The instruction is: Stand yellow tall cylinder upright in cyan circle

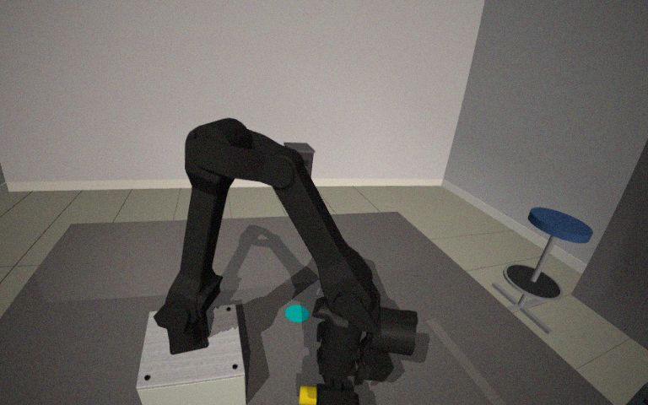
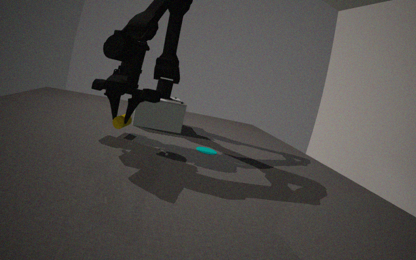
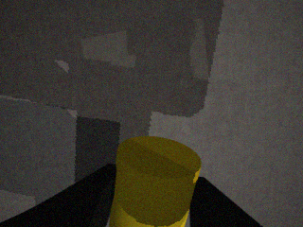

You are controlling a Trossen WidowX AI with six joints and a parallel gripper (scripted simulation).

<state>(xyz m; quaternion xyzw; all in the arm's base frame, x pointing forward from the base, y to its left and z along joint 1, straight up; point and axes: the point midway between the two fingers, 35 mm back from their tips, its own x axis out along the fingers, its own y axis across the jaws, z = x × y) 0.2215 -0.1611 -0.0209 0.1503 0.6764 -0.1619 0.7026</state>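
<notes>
Pincer [image 2: 121, 116] clamps the lying yellow cylinder [image 3: 154, 199] between both fingers.

The dark grey table [image 2: 76, 196] carries the arm's pale base block [image 2: 159, 115] at its far side. A flat cyan circle [image 2: 206, 150] lies on it near the middle, and a yellow cylinder [image 2: 120, 122] is held on its side just above the table, left of the block, well apart from the circle.

Cylinder [image 3: 154, 202]: yellow, smooth, matt.
Arm [image 1: 305, 210]: black, matt.
Base block [image 1: 191, 363]: pale grey, faintly streaked.
Table [image 2: 91, 199]: grey, matt.
</notes>
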